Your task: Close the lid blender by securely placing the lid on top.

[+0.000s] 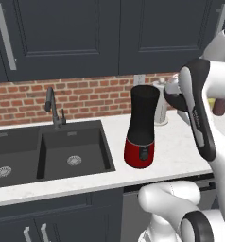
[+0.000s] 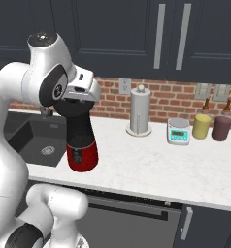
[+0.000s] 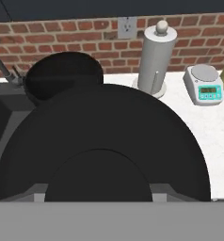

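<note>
The blender [image 1: 142,126] stands on the white counter [image 1: 180,146], a matte black jar on a glossy red base [image 2: 82,157]; its mouth [image 3: 63,75] is uncovered. The lid [image 3: 104,136], a black disc with a raised centre, spreads over the lower hand view, nearer the camera than the jar's mouth and lower right of it. In the right base view my gripper [image 2: 77,100] hangs right over the jar's top, shut on the lid [image 2: 74,108]. From the left base view the hand sits just right of the jar's rim, mostly hidden by my forearm.
A paper-towel roll [image 2: 140,112] stands upright by the brick wall behind the blender. Right of it are a small kitchen scale [image 2: 178,131], a yellow bottle [image 2: 201,125] and a dark red bottle [image 2: 221,127]. A black double sink [image 1: 48,151] with a faucet [image 1: 53,106] lies left.
</note>
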Motion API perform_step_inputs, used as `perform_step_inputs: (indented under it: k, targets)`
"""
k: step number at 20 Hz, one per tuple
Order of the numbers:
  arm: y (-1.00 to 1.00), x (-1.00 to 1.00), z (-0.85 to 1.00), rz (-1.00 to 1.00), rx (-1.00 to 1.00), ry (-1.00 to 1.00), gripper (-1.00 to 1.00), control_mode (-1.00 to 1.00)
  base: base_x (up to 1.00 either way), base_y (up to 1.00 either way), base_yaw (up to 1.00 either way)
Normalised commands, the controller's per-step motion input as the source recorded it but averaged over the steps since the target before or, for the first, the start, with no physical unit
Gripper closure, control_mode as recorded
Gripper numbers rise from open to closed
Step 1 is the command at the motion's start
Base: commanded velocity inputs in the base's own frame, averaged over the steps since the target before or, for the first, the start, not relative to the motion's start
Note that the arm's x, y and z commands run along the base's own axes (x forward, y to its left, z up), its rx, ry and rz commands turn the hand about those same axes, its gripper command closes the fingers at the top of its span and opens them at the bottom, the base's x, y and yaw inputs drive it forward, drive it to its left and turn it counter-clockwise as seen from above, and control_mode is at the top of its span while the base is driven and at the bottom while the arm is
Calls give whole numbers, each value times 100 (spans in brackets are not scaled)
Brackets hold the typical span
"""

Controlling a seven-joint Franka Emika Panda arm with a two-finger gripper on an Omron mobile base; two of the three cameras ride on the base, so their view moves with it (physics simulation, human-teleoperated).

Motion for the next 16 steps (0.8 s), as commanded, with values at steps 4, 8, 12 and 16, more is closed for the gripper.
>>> perform_step_inputs:
  k: [4, 8, 12, 16]
  targets:
    - [25, 26, 0, 0, 0, 3, 100, -100, 0, 0, 0]
    - [26, 29, 0, 0, 0, 4, 100, -100, 0, 0, 0]
    - [31, 29, 0, 0, 0, 6, 100, -100, 0, 0, 0]
    - [27, 25, 0, 0, 0, 6, 100, -100, 0, 0, 0]
